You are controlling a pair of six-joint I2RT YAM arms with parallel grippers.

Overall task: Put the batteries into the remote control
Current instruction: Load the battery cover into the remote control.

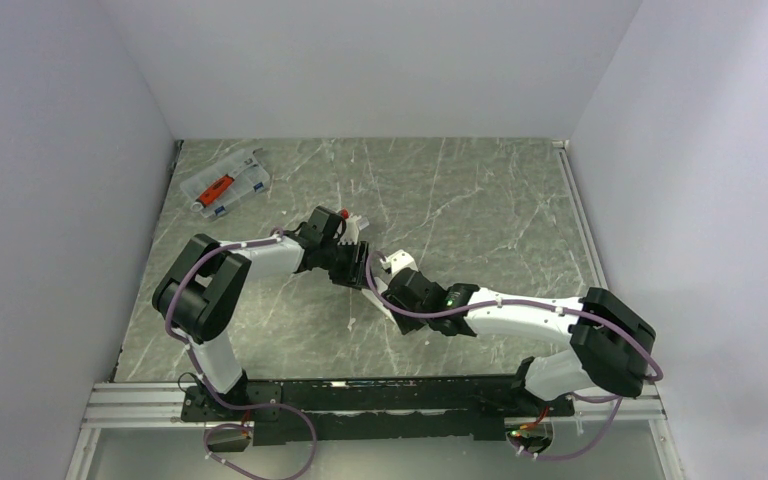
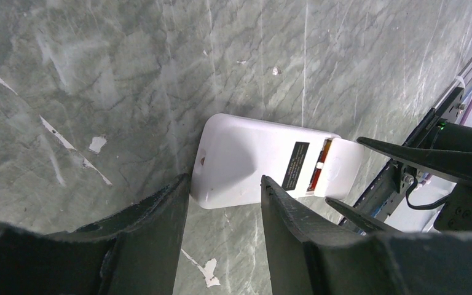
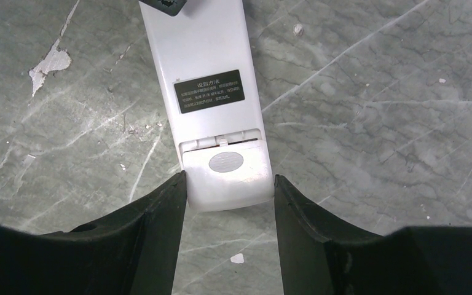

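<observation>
The remote control (image 3: 212, 55) lies back up on the table, with a dark label (image 2: 295, 165) on its white back. Its battery cover (image 3: 224, 163) sits at the near end, slid partly out. In the left wrist view a reddish-orange strip of a battery (image 2: 317, 169) shows in the gap beside the cover. My right gripper (image 3: 229, 178) grips the cover end across its width. My left gripper (image 2: 226, 178) has its jaws apart over a corner at the remote's other end. In the top view both grippers (image 1: 358, 262) (image 1: 392, 272) meet mid-table and hide most of the remote (image 1: 389, 259).
A clear plastic organiser case (image 1: 225, 185) with a long red tool lies at the far left of the table. White walls enclose the table on three sides. A metal rail (image 1: 360, 400) runs along the near edge.
</observation>
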